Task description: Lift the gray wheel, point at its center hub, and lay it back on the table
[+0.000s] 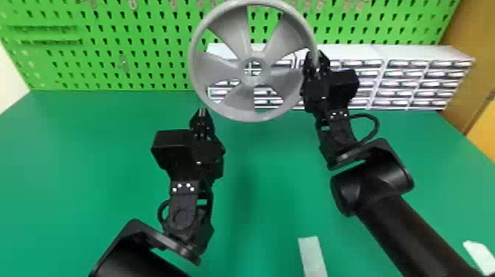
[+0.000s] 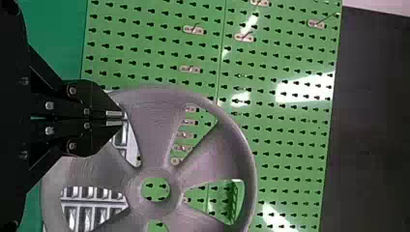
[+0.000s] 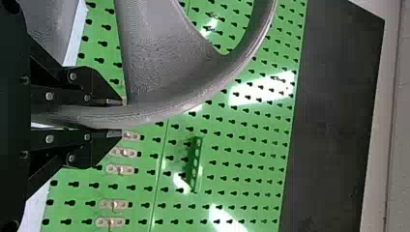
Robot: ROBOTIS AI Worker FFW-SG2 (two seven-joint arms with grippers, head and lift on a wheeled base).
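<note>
The gray wheel (image 1: 235, 101) is held up off the table in the head view, its spoked face toward me. My right gripper (image 1: 316, 60) is shut on its rim at the right side; in the right wrist view the rim of the wheel (image 3: 159, 112) runs between the fingers of my right gripper (image 3: 118, 117). Below and left of the wheel is my left gripper (image 1: 202, 112), shut and holding nothing, apart from the rim in the head view. In the left wrist view my left gripper (image 2: 118, 119) has its fingertips together, with the wheel (image 2: 232, 145) beyond them.
The green table (image 1: 92, 165) spreads below both arms. A green pegboard (image 1: 147, 55) and white drawer units (image 1: 383, 53) stand behind the wheel. Near the front lie a pale strip (image 1: 312, 256) and another white piece (image 1: 480, 254) at the right.
</note>
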